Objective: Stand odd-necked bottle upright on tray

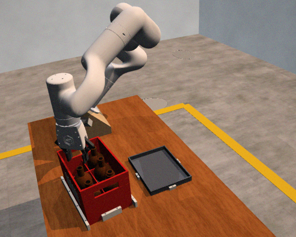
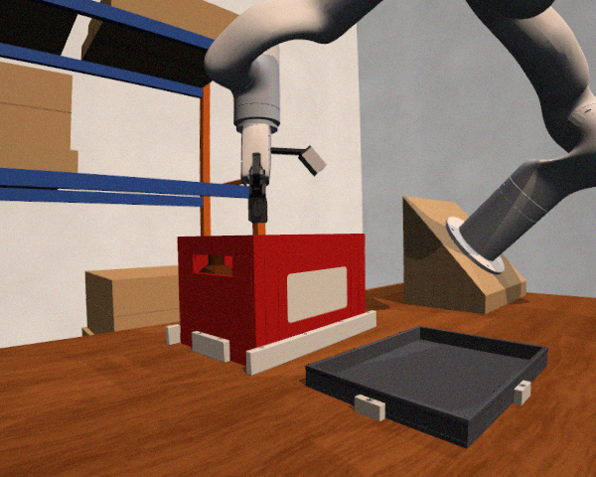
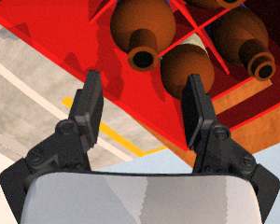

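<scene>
The red crate [image 1: 107,204] [image 2: 216,302] [image 3: 42,28] stands level on the table. Several brown bottles stand in its compartments, among them one with its neck [image 1: 79,173] nearest the left wall, one near the middle [image 1: 100,167] and one further back [image 1: 93,155]. My gripper [image 1: 77,160] [image 2: 257,221] [image 3: 143,87] is open and empty, pointing down over the crate's far left part. In the wrist view one bottle [image 3: 187,67] lies partly behind the right finger, its neck hidden; another bottle [image 3: 143,28] shows its mouth beyond the fingers. The dark tray [image 1: 158,168] [image 2: 416,375] is level and empty.
White stop blocks [image 1: 112,213] [image 2: 211,346] border the crate, and smaller ones [image 1: 172,187] [image 2: 369,406] border the tray. The arm's wedge-shaped base [image 1: 99,125] [image 2: 431,266] stands behind the crate. The crate walls rise around the bottles. A blue and orange shelf [image 2: 134,187] stands in the background.
</scene>
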